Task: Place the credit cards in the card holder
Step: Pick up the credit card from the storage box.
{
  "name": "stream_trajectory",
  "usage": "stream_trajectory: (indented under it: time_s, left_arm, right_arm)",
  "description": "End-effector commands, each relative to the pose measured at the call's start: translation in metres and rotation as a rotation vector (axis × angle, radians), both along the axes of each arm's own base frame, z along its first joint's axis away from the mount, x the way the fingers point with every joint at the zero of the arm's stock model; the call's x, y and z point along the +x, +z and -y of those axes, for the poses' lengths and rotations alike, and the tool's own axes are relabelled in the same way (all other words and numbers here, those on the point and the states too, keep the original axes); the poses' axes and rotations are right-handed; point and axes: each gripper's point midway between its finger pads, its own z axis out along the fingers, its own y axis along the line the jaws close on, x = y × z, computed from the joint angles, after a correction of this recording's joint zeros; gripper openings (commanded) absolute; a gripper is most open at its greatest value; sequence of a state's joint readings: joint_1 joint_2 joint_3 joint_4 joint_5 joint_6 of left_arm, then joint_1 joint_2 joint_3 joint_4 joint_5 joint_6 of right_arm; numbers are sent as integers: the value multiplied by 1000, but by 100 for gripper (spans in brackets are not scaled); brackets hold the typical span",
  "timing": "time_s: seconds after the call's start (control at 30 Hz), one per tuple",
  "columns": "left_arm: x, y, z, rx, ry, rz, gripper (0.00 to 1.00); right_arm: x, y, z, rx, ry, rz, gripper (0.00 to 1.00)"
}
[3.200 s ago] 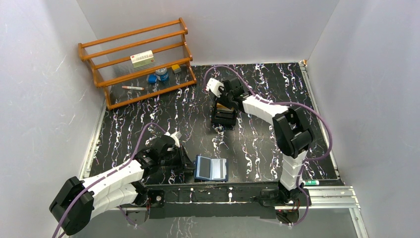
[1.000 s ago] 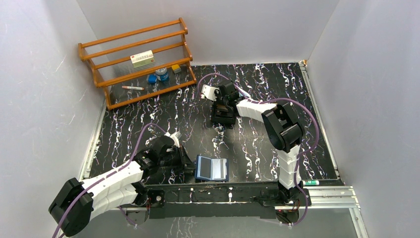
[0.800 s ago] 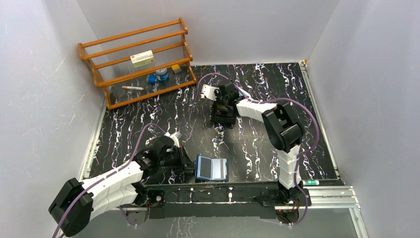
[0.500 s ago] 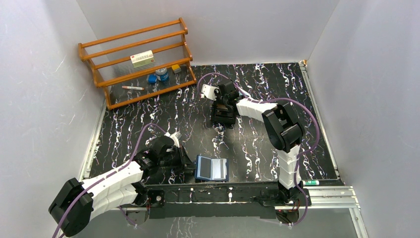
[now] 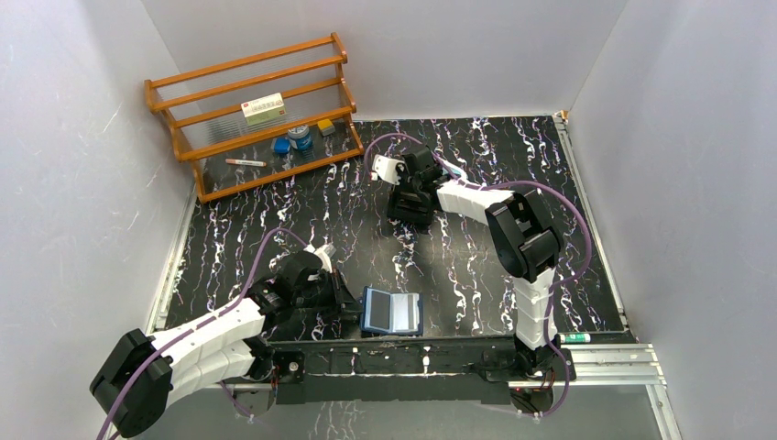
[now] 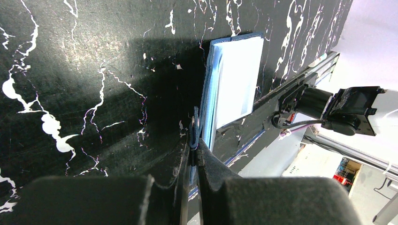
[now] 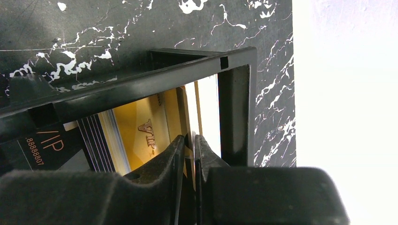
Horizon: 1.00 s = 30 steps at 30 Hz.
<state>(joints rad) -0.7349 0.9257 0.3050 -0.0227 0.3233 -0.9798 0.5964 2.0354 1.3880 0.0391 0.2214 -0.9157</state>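
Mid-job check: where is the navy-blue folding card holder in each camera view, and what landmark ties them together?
Top external: the navy-blue folding card holder lies open at the table's near edge, centre, beside the left gripper.
Left wrist: mid-frame, its edge pinched between the left gripper's fingers.
Right wrist: not in it.
Shared landmark: the black rail along the table's near edge, beside the holder in both views showing it.

You're looking down on a black worktop (image 5: 302, 220) veined in white, boxed in by plain pale grey walls (image 5: 440, 46). A wooden rack (image 5: 243, 62) stands at the upper left of your frame.
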Motion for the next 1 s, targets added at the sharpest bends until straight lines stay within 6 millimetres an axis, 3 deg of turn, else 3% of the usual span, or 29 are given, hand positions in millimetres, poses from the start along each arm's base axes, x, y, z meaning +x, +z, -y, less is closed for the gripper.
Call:
stream_trajectory:
  time_s: [0.0,0.17,0.27,0.37,0.8,0.97]
  left_arm:
    - [0,6,3,-26,-13,7,7]
    - [-1,6,3,-27,-15,9,7]
    - [-1,6,3,-28,-13,8,7]
    - [-1,6,3,-29,-14,8,7]
    - [0,5,3,-25,-11,7,8]
    - [1,7,3,-17,-8,8,16]
  right_arm:
    - [15,62,-9,77,-4,113,23]
    - [15,62,-10,76,2,107,23]
    - [15,63,-13,83,17,95,8]
    - [15,61,-14,80,20,87,0]
    - [5,81,-15,131,23,65,0]
    - [-4,90,-14,170,10,38,0]
